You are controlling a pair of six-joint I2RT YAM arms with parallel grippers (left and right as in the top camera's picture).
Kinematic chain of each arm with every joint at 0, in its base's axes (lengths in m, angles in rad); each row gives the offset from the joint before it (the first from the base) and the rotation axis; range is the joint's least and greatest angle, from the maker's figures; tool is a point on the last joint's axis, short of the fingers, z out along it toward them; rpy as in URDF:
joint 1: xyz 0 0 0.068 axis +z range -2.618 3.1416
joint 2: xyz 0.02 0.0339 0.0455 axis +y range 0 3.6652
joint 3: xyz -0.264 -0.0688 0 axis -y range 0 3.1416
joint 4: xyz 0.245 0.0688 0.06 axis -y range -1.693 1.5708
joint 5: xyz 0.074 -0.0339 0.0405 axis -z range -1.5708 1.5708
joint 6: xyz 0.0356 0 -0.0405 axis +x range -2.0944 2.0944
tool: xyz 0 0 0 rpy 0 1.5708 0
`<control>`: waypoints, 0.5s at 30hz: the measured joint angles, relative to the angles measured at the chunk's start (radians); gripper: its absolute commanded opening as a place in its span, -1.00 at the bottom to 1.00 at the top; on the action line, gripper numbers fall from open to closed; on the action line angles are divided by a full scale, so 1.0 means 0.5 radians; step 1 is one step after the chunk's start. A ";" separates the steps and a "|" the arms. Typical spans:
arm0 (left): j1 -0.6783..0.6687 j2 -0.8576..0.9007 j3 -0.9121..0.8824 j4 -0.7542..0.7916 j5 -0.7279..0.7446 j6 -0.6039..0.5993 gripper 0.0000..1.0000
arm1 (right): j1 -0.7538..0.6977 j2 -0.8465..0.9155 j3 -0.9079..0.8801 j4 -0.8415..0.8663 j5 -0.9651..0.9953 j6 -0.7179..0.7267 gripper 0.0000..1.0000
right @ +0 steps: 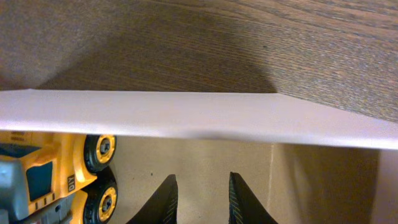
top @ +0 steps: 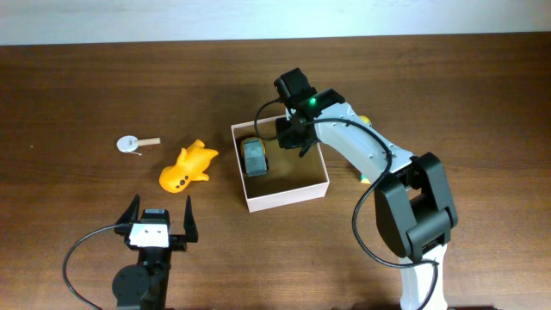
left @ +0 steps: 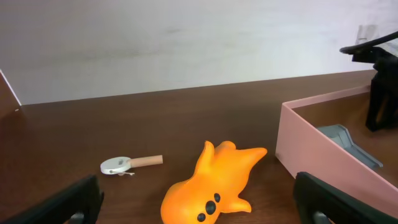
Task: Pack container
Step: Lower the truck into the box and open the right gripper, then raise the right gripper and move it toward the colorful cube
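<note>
At the near edge of the table [top: 60, 258], find the left gripper [top: 160, 210], spread to its widest and holding nothing. Just ahead of it, slightly to the right, note the orange toy [top: 188, 168] lying on the bare wood, long axis slanted from near-left to far-right, so pointing roughly toward the container [top: 288, 197]. Farther back and more to the left, see a small white disc with wooden handle [top: 136, 142], apart from the toy. To the right of the toy, about the middle of the table, meet the container, open at the top and already keeping a toy truck [top: 256, 158] by its left wall. Over its far part, find the right gripper [right: 199, 198], fingers lowered inside toward the far wall, slightly open and holding nothing, beside the truck but not touching it. By judgement: better to take the orange toy with the left arm, being clearly nearer, closing across the slanted body and not along it, then carrying it rightward over the left wall.
</note>
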 measured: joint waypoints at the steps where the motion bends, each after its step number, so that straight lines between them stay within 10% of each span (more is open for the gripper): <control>1: 0.000 0.000 0.000 0.000 0.000 0.000 0.98 | -0.002 0.000 0.000 0.000 0.007 0.021 -0.56; 15: 0.000 0.000 0.000 0.000 0.000 0.000 0.98 | -0.004 0.000 0.000 0.023 0.227 0.512 -0.56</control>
